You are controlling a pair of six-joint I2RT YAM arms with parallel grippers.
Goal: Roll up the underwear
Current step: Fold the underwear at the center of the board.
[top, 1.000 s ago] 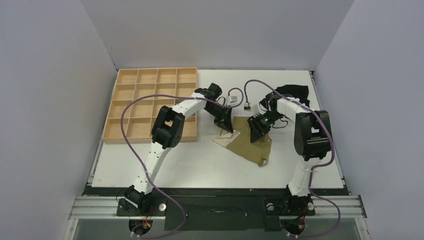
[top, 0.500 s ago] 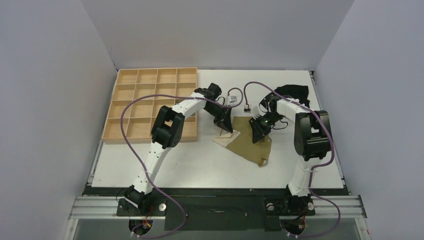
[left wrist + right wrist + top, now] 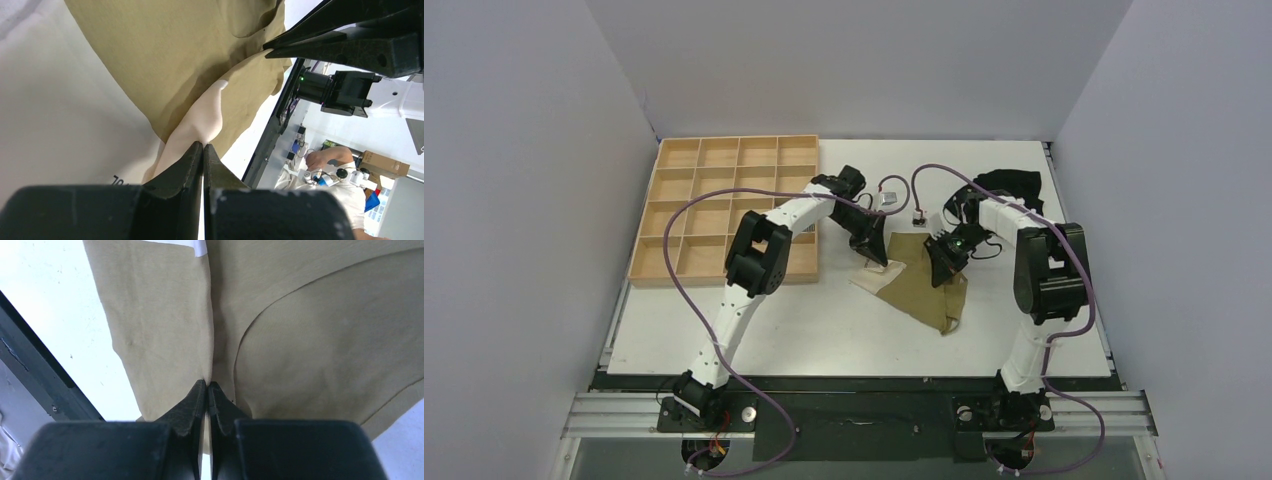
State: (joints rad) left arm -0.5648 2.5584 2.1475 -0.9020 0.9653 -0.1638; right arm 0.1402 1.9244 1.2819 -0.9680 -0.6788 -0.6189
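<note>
The olive-khaki underwear [image 3: 920, 290] lies mid-table, its cream-white panel at the left edge. My left gripper [image 3: 876, 258] is shut on a pinched fold of the cream panel [image 3: 202, 122] at the garment's left side, shown in the left wrist view [image 3: 203, 145]. My right gripper [image 3: 944, 268] is shut on a pinched ridge of the khaki fabric [image 3: 165, 325] near the garment's top right, shown in the right wrist view [image 3: 207, 383]. Both hold the cloth slightly raised; the lower corner trails on the table.
A wooden tray [image 3: 724, 205] with several compartments stands at the back left. A black garment [image 3: 1012, 184] lies at the back right. A small grey block on a cable [image 3: 890, 197] sits behind the underwear. Purple cables loop over both arms.
The left gripper kept its grip, and the right gripper closed. The underwear's lower right part drew in and narrowed.
</note>
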